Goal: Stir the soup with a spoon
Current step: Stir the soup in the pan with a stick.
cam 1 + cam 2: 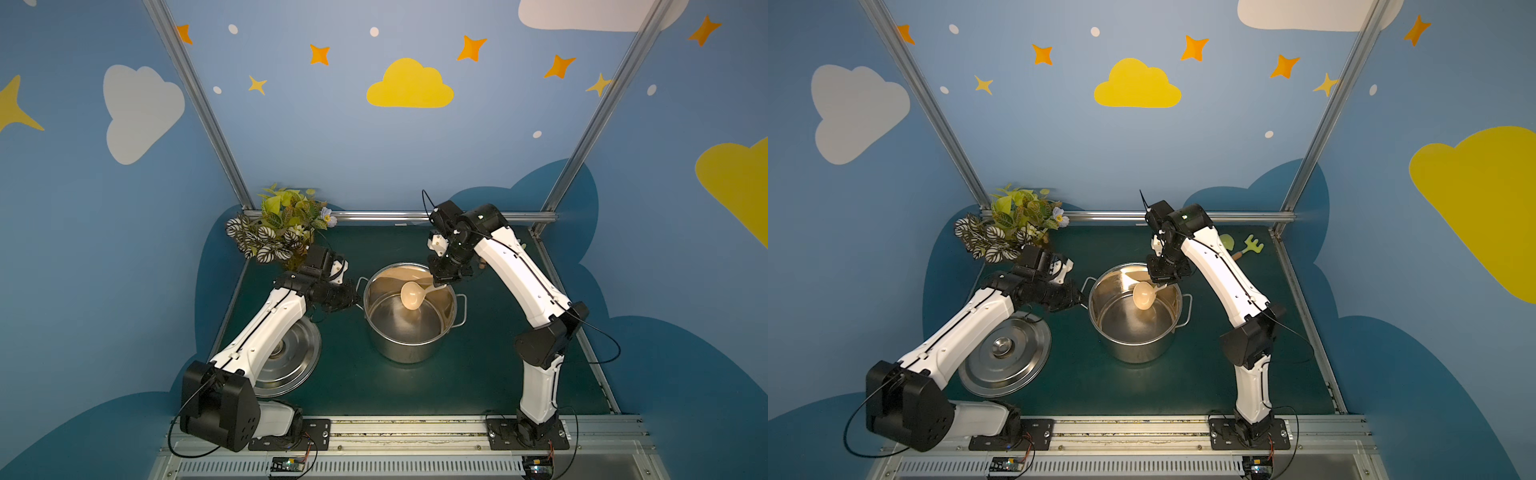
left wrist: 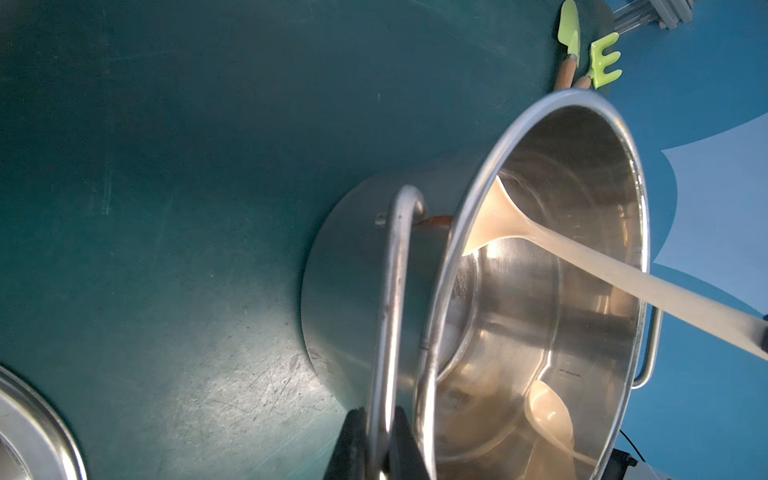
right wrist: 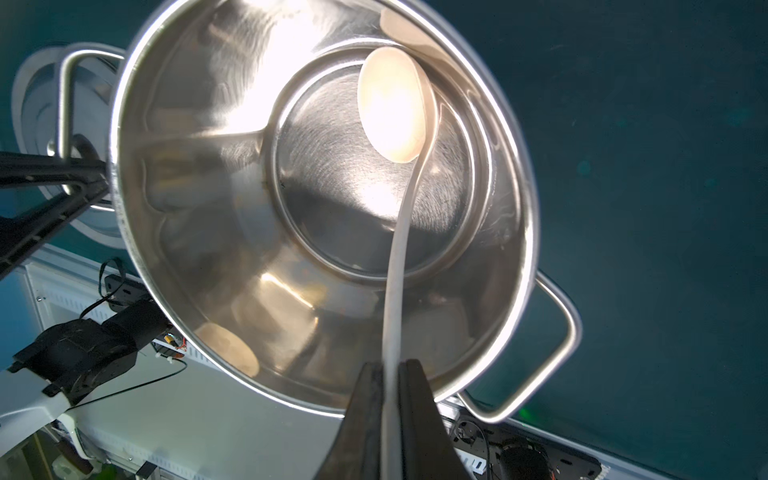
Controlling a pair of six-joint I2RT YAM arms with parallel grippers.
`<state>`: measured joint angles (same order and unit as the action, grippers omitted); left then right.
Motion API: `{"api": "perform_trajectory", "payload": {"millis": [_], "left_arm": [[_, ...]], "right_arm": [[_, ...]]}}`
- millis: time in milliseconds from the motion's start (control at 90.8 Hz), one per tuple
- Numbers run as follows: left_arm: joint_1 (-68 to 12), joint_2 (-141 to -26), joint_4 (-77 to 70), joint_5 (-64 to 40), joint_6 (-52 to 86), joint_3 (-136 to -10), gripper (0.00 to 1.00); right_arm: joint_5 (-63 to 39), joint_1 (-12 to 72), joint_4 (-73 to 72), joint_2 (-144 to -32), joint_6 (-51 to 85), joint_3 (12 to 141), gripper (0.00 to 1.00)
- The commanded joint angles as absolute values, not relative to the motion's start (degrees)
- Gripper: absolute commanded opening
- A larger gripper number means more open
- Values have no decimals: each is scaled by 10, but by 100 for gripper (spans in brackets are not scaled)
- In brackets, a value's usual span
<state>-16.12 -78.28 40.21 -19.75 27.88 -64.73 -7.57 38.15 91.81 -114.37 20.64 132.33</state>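
Nearest the arm bases, a steel lid (image 1: 1013, 365) lies flat on the green mat (image 1: 478, 374), partly under the left arm (image 1: 266, 328). Past it, mid-mat, the steel pot (image 1: 399, 349) stands upright. The left gripper (image 2: 378, 457) is clamped on the pot's side handle (image 2: 390, 291). The spoon (image 1: 411, 296) is in the pot. Its round bowl hangs inside, in the back half, and its slim handle slants up over the back-right rim to the right gripper (image 3: 390, 415), whose jaws are pinched tight on it. Whether the bowl touches the pot's bottom cannot be told. Farther back, a toy shovel (image 1: 1226, 241) and toy rake (image 1: 1252, 245) lie side by side near the right back corner. A plant (image 1: 278, 228) fills the left back corner.
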Motion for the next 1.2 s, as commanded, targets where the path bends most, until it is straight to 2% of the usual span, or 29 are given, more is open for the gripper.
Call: {"api": "perform_trajectory", "payload": {"millis": [0,253,529,837,1189], "left_arm": [[-160,-773,414,-195,251,-652,2],[-159,-775,414,-195,250,-652,3],[-159,-774,413,-195,249,-653,3],[-159,-776,412,-197,249,-653,2],[-160,-774,412,-200,249,-653,3]], "right_arm": [[-109,413,1034,-1159,203,1366,0],[-99,469,1034,-1144,216,1343,0],[-54,497,1034,-1052,242,1222,0],[-13,450,1034,-974,245,1118,0],[-20,379,1034,-1050,211,1216,0]]}}
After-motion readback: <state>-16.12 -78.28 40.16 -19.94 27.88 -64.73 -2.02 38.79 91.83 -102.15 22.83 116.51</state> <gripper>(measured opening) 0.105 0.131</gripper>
